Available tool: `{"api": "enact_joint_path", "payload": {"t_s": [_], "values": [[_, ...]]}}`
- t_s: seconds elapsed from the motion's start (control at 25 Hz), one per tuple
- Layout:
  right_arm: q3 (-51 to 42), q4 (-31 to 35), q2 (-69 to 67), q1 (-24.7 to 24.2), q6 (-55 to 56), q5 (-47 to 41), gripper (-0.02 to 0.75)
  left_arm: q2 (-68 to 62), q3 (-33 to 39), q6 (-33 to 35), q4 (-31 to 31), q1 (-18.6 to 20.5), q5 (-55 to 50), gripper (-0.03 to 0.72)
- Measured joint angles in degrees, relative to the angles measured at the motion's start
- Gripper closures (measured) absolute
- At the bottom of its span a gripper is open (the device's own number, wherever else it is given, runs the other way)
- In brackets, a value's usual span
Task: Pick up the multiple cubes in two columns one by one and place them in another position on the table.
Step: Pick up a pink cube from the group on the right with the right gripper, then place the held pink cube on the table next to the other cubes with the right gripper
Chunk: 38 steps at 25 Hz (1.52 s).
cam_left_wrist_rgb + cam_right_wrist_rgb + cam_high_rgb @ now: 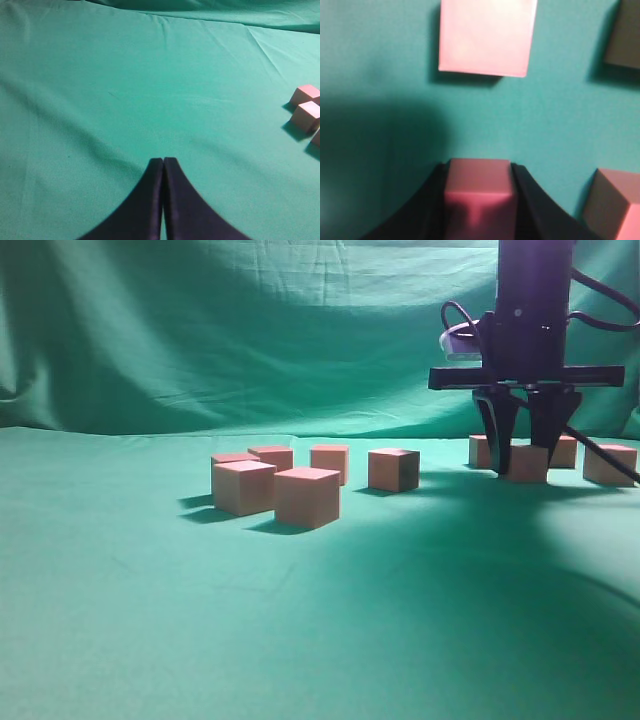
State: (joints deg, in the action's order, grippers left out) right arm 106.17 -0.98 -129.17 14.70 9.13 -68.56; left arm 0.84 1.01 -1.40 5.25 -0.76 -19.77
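My right end effector (pixel 479 200) at right of the exterior frame is down on the tabletop (pixel 300 640), fingers clamped on one cube (pixel 479 180). Left end effector (pixel 163 200) clenched, empty, over bare cloth. Other cubes: cluster mid-frame (pixel 306 496), more beside the grasped one (pixel 610 464). Lift straight up to clear neighbours, keep squeeze centred, then carry.

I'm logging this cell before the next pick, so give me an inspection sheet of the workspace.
Surface: table covered in teal-green cloth, slightly wrinkled.
Job's things: salmon cubes in a left cluster and a right group, all on the cloth.
Clutter: nothing seen.
Grippers: right gripper down with a cube between its fingers; left gripper shut, empty.
Cables: black cables at the right arm.
Surroundings: draped green backdrop.
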Motion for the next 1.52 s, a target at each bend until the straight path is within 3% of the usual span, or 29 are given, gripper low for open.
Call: {"api": "enact_joint_path", "payload": {"t_s": [0.24,0.48,0.72,0.96,1.2,1.36,1.52], "values": [[0.00,0.47,2.11,0.00,-0.64,-1.47,0.478,0.00,0.00,0.00,0.00,0.00,0.00,0.688],[-0.93,1.93,14.44,0.00,-2.40,-1.93,0.478,0.00,0.00,0.00,0.00,0.00,0.00,0.688],[-14.07,5.26,28.42,0.59,-2.40,-2.06,0.478,0.00,0.00,0.00,0.00,0.00,0.00,0.688],[-28.90,6.87,36.30,10.88,-2.40,1.75,0.478,0.00,0.00,0.00,0.00,0.00,0.00,0.688],[-35.42,7.59,35.96,23.46,4.57,12.89,0.478,0.00,0.00,0.00,0.00,0.00,0.00,0.688],[-38.05,4.93,35.39,25.85,11.79,19.28,0.478,0.00,0.00,0.00,0.00,0.00,0.00,0.688],[-38.52,3.92,32.65,26.08,14.19,19.95,0.478,0.00,0.00,0.00,0.00,0.00,0.00,0.688]]}}
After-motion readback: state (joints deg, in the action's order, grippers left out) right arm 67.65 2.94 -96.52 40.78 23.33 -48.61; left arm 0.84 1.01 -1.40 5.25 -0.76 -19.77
